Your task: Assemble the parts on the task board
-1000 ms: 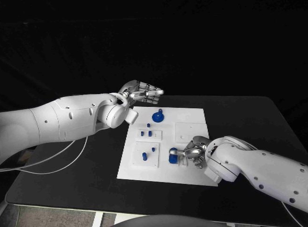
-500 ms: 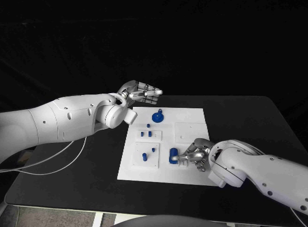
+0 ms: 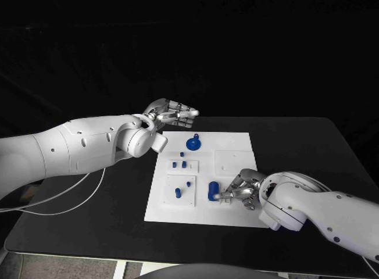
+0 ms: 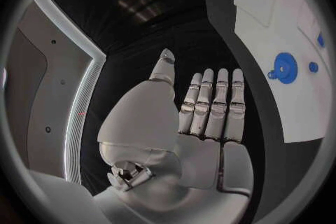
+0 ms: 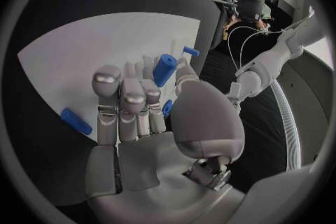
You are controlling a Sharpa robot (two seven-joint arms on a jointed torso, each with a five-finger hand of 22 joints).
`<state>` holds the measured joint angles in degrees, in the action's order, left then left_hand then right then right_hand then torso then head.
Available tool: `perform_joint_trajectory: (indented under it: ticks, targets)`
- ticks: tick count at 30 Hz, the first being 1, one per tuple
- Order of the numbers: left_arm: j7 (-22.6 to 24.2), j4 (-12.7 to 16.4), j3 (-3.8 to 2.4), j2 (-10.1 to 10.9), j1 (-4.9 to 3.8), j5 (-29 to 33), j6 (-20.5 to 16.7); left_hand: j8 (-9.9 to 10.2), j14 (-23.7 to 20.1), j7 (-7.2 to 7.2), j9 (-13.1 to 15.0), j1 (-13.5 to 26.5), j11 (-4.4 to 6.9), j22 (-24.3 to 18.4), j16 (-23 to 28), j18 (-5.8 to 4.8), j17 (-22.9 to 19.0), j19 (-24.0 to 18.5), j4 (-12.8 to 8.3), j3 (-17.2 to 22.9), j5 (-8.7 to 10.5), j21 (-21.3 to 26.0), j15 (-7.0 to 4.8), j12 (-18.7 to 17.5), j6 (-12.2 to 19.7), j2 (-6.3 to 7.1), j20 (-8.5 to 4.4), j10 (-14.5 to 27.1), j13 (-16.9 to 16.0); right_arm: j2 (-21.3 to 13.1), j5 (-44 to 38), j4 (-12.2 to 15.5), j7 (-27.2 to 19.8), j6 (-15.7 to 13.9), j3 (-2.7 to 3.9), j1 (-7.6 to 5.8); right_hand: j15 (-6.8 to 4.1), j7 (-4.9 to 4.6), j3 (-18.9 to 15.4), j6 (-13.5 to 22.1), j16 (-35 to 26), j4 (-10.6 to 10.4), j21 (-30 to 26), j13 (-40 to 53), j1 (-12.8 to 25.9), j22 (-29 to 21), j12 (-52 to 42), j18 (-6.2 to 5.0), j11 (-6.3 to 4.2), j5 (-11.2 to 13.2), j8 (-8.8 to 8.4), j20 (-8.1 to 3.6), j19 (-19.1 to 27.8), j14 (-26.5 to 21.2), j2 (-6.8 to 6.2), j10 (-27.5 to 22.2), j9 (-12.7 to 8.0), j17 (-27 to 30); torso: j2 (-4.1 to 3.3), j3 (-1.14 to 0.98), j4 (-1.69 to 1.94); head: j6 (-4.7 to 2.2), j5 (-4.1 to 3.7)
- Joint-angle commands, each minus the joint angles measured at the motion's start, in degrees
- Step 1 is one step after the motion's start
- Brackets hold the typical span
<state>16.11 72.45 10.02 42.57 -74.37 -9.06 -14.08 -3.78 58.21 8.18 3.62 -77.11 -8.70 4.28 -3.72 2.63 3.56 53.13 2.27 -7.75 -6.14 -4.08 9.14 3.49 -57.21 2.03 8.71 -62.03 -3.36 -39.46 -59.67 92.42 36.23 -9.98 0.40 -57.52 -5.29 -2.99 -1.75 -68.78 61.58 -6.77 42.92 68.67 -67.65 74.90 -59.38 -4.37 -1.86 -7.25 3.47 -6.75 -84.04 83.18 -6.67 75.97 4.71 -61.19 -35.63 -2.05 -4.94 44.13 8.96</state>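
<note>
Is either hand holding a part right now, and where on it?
Left hand holds nothing. Right hand touches the blue cylinder; whether it grips it cannot be told.

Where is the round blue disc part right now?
Head view: round blue disc part lies near the white task board's far edge, just below the left hand's fingertips.

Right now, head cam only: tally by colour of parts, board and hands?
Blue parts: 7
White task board: 1
Silver hands: 2
Total: 10; the right hand may hide more.
</note>
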Motion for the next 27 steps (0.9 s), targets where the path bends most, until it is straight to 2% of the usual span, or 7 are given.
perform_joint_trajectory:
  ticks: [1, 4, 8, 11, 16, 22, 27]
  targets:
    - [0.16, 0.15, -0.04, -0.04, -0.04, 0.34, 0.8, 0.03, -0.11, 0.47, -0.05, 0.64, -0.01, -0.09, 0.29, 0.5, -0.08, 0.25, 0.38, -0.04, -0.09, -0.16, 0.34, 0.08, 0.09, 0.04, 0.04, 0.36, 0.02, 0.21, -2.49, -0.35, 0.89, -0.07, 0.0, 0.06, -0.33, 0.1, 5.82, -0.99, 0.3, 1.22, 0.29, 0.06, 0.93, 4.63, -0.32, -0.02, -0.21, 0.73, 0.2, -0.02, -3.17, 0.1, 0.29, 0.61, -0.08, -0.09, -0.01, 0.03, 0.07, 0.11, -0.05]
    - [0.13, 0.14, -0.04, -0.04, -0.04, 0.34, 0.83, 0.02, -0.1, 0.46, -0.05, 0.67, -0.01, -0.09, 0.29, 0.49, -0.07, 0.25, 0.43, -0.04, -0.12, -0.15, 0.33, 0.08, 0.09, -0.01, 0.04, 0.36, 0.02, 0.51, -2.91, -0.74, 1.41, -0.52, 0.0, 0.06, -0.37, 0.29, 9.36, -1.23, 0.41, 2.49, 0.62, 0.09, 2.52, 4.62, -0.34, 0.18, -0.31, 0.4, 0.13, -0.12, -3.15, 0.08, 0.77, 0.74, -0.33, -0.19, -0.01, 0.02, 0.08, 0.15, -0.05]
    - [0.1, 0.13, -0.04, -0.04, -0.04, 0.34, 0.85, 0.02, -0.1, 0.46, -0.05, 0.67, -0.01, -0.09, 0.29, 0.49, -0.07, 0.25, 0.43, -0.04, -0.12, -0.15, 0.33, 0.08, 0.09, -0.01, 0.04, 0.36, 0.02, 0.89, -3.45, -1.14, 2.02, -0.97, 0.0, 0.06, -0.45, 0.43, 10.29, -1.59, 0.59, 2.95, 0.99, 0.02, 2.42, 4.69, -0.31, 0.26, -0.49, -0.57, 0.17, -0.19, -3.21, 0.15, 1.38, 0.95, -0.31, -0.36, -0.02, 0.01, 0.08, 0.23, -0.02]
    - [0.07, 0.13, -0.04, -0.02, -0.04, 0.34, 0.88, 0.03, -0.11, 0.45, -0.05, 0.75, -0.02, -0.09, 0.29, 0.49, -0.08, 0.25, 0.53, -0.07, -0.13, -0.15, 0.34, 0.08, 0.05, -0.07, 0.04, 0.37, 0.02, 1.03, -3.76, -1.39, 2.32, -1.27, 0.0, 0.06, -0.55, 0.58, 12.1, -1.77, 0.69, 3.68, 1.17, -0.04, 2.42, 4.7, -0.27, 0.36, -0.61, 0.67, 0.18, -0.28, -3.22, 0.15, 2.52, 1.13, -0.35, -0.48, 0.0, 0.01, 0.07, 0.32, 0.01]
    - [-0.01, 0.12, -0.04, 0.02, -0.04, 0.34, 0.89, 0.03, -0.11, 0.45, -0.05, 0.75, -0.02, -0.09, 0.29, 0.49, -0.08, 0.25, 0.53, -0.07, -0.13, -0.15, 0.34, 0.08, 0.05, -0.07, 0.04, 0.37, 0.02, 1.08, -4.04, -1.55, 2.54, -1.54, 0.0, 0.06, -0.62, 0.71, 15.51, -1.98, 0.72, 5.33, 1.62, -0.09, 4.1, 4.71, -0.18, 0.52, -0.72, -0.66, 0.18, -0.39, -3.22, 0.18, 2.03, 1.3, -0.4, -0.59, 0.01, 0.03, 0.01, 0.37, 0.07]
    - [-0.12, 0.16, -0.04, 0.06, -0.04, 0.34, 1.06, 0.03, -0.1, 0.6, -0.05, 0.71, -0.01, -0.09, 0.28, 0.49, -0.07, 0.25, 0.53, -0.1, -0.08, -0.15, 0.33, 0.08, 0.07, -0.08, 0.04, 0.35, 0.02, 0.83, -4.08, -1.52, 2.45, -1.36, -0.01, 0.07, -0.7, 0.81, 16.21, -1.96, 0.73, 6.54, 1.75, -0.14, 4.01, 4.74, -0.07, 0.56, -0.82, -6.97, 0.18, -0.46, -3.22, 0.18, 2.05, 1.28, -0.44, -0.63, -0.01, 0.02, 0.05, 0.38, 0.04]
    - [-0.2, 0.14, -0.04, 0.21, -0.04, 0.34, 1.14, 0.03, -0.1, 0.6, -0.05, 0.71, -0.01, -0.09, 0.28, 0.49, -0.07, 0.25, 0.53, -0.1, -0.08, -0.15, 0.33, 0.08, 0.07, -0.08, 0.04, 0.35, 0.02, 0.32, -3.36, -1.09, 1.95, -0.94, -0.01, 0.18, -0.76, 0.81, 17.06, -1.88, 0.66, 8.89, 1.83, -0.08, 4.96, 4.76, -0.04, 0.6, -0.82, -12.29, 0.21, -0.54, -3.22, 0.19, 1.99, 1.19, -0.49, -0.6, -0.02, 0.0, 0.01, 0.39, 0.07]
